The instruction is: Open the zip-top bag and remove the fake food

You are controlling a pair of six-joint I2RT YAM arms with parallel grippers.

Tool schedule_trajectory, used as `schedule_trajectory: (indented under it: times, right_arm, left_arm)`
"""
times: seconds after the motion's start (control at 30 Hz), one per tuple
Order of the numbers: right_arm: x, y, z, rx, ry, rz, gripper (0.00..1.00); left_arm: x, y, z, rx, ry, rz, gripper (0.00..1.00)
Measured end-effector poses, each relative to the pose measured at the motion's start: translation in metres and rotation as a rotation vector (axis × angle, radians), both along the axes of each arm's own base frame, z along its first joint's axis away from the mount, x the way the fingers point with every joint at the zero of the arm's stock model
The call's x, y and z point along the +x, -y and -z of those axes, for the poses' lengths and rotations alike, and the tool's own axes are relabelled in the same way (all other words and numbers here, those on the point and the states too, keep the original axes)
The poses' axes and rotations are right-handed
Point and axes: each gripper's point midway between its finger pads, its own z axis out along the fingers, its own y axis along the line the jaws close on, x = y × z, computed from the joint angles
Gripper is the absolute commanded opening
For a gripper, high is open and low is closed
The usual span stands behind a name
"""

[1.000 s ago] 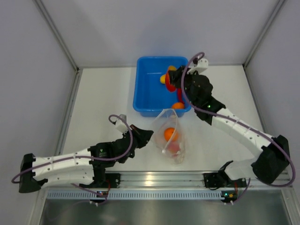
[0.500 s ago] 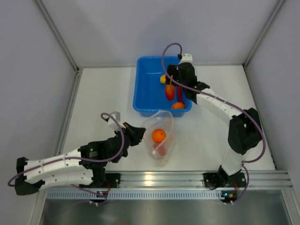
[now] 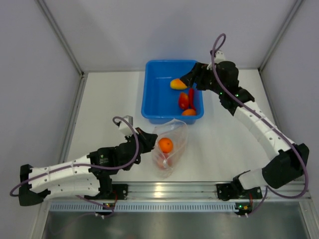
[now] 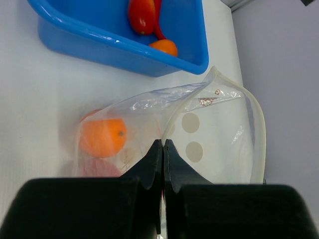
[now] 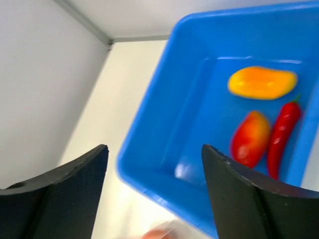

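**Zip-top bag** [image 3: 180,137]: clear crinkly plastic with white dots, held up by the left gripper just in front of the blue tub [image 3: 157,94], mouth gaping.

**Fake food** [image 3: 165,145]: a glossy round orange piece [image 4: 102,137] is sitting inside the bag with a reddish piece [image 3: 167,160] beneath it. A yellow-orange oval [image 5: 261,82], a red-orange fruit [image 5: 250,138] and a slim red chili [image 5: 282,131] are resting in the smooth tub.

**Left gripper** [image 4: 163,144]: jaws pressed together, pinching the bag's film.

**Right gripper** [image 5: 154,147]: fingers spread wide, gripping nothing, hovering over the tub.
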Motion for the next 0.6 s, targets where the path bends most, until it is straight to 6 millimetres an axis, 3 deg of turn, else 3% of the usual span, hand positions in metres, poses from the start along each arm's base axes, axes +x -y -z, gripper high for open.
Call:
schedule_trajectory:
  times: [0.03, 0.1, 0.2, 0.43, 0.6]
  right_arm:
    - [-0.009, 0.0, -0.008, 0.033, -0.009, -0.027, 0.66]
    - [-0.03, -0.003, -0.017, 0.079, -0.036, -0.081, 0.61]
    - [-0.068, -0.01, -0.019, 0.096, -0.089, -0.164, 0.51]
    - [-0.17, -0.041, -0.004, -0.001, -0.178, -0.349, 0.44]
    - [-0.214, -0.058, 0.011, -0.057, -0.196, -0.413, 0.4]
  left_arm:
    - [0.0, 0.0, 0.0, 0.0, 0.0, 0.0, 0.0]
    - [0.0, 0.001, -0.001, -0.005, -0.002, -0.003, 0.0]
    - [0.001, 0.001, -0.001, -0.02, -0.009, -0.012, 0.0]
    - [0.004, 0.002, 0.002, -0.049, -0.029, -0.055, 0.0]
    - [0.006, 0.006, 0.01, -0.043, -0.047, -0.069, 0.0]
